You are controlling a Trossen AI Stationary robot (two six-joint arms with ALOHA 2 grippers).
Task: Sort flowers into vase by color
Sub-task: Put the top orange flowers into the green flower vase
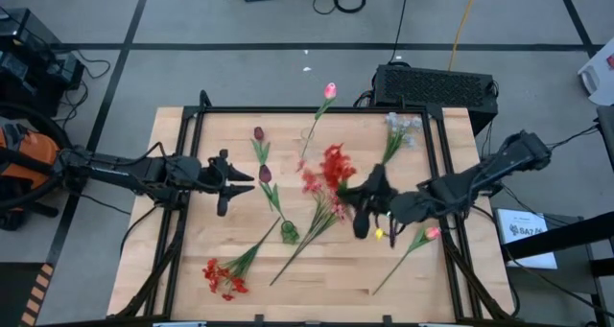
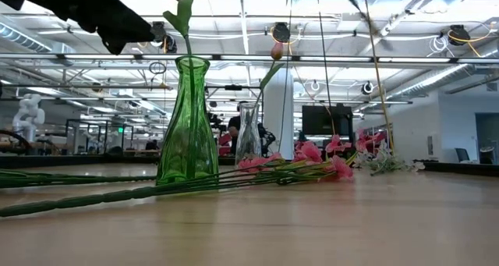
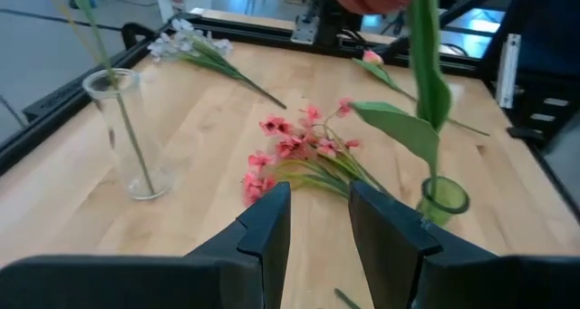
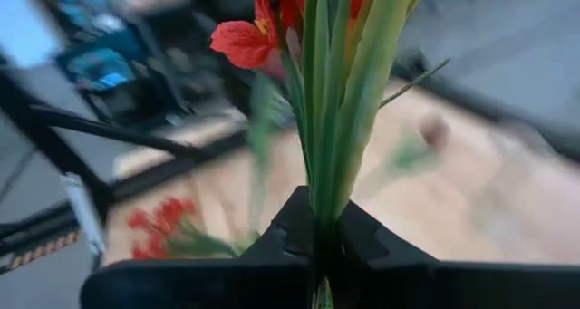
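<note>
two vases stand on the wooden table (image 1: pixel 192 260): a green vase (image 2: pixel 187 122) holding a dark maroon tulip (image 1: pixel 265 174), and beyond it a clear vase (image 3: pixel 131 132) with a pink tulip (image 1: pixel 330 90). the right gripper (image 4: pixel 317 232), lifted just right of the green vase, has its jaws pinched on the stems of a red cluster (image 1: pixel 334 164). the left gripper (image 3: pixel 317 232) hovers left of the green vase, jaws spread and holding nothing. another red cluster (image 1: pixel 223 276) lies near the table's front edge, left of the green vase; a pink spray (image 3: pixel 294 150) lies beside the green vase; a whitish-lavender spray (image 1: pixel 401 128) rests at the far right corner; another pink tulip (image 1: pixel 432 233) lies right of the right gripper.
</note>
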